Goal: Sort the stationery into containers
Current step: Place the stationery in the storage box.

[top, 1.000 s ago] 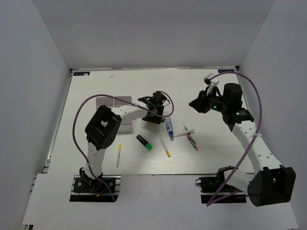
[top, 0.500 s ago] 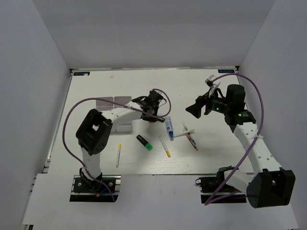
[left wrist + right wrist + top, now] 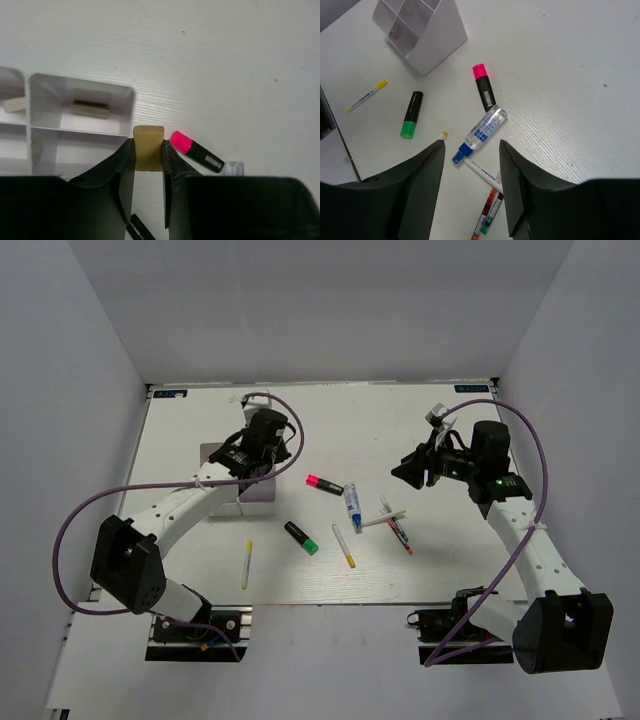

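Note:
My left gripper (image 3: pixel 255 462) hovers over the white containers (image 3: pixel 258 502), shut on a small beige eraser (image 3: pixel 148 147). In the left wrist view the eraser hangs by the right wall of the open box (image 3: pixel 127 107), and small pieces lie in its compartments. On the table lie a pink-ended highlighter (image 3: pixel 325 485), a green-ended highlighter (image 3: pixel 301 537), a clear bottle with a blue cap (image 3: pixel 352 505), a white pen (image 3: pixel 385 520), a red pen (image 3: pixel 402 536) and two yellow-tipped pens (image 3: pixel 344 547), (image 3: pixel 247 563). My right gripper (image 3: pixel 405 472) is open and empty, raised above the bottle (image 3: pixel 480 131).
White walls close in the table on the left, back and right. Purple cables loop over both arms. The loose items cluster in the middle, between the two arms. The containers (image 3: pixel 422 30) stand at the left.
My left gripper has travelled from the table's middle, beside the bottle, left and back to over the containers, carrying the eraser. The pink highlighter now shows. The right arm has hardly moved.

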`<act>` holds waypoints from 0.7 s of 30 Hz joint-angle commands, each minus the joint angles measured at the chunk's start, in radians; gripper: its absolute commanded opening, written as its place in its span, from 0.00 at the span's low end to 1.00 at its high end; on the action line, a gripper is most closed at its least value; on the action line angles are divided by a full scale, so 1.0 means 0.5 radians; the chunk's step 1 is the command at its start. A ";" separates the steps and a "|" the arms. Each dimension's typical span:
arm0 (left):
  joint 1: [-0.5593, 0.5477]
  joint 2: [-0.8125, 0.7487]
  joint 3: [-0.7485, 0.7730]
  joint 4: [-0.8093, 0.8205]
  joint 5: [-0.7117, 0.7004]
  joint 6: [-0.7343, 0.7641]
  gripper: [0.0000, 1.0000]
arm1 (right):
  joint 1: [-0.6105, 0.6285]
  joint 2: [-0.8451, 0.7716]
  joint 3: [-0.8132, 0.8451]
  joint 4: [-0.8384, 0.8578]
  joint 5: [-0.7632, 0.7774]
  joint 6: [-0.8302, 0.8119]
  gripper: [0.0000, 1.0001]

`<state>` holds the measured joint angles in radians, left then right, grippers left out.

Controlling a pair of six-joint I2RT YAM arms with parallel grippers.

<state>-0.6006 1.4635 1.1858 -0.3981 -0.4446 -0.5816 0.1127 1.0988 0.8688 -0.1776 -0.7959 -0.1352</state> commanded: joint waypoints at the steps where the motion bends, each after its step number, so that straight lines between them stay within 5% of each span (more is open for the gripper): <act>1: 0.060 -0.025 -0.058 -0.099 -0.270 -0.300 0.00 | -0.017 -0.026 -0.013 0.054 -0.065 0.000 0.53; 9: 0.140 -0.043 -0.058 -0.075 -0.405 -0.573 0.00 | -0.035 -0.026 -0.038 0.058 -0.089 0.004 0.55; 21: 0.198 0.080 -0.077 -0.005 -0.531 -0.849 0.16 | -0.057 -0.001 -0.053 0.064 -0.148 -0.006 0.58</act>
<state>-0.5091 1.5078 1.1526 -0.4320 -0.6720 -0.9615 0.0925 1.1004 0.8524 -0.1753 -0.8417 -0.1341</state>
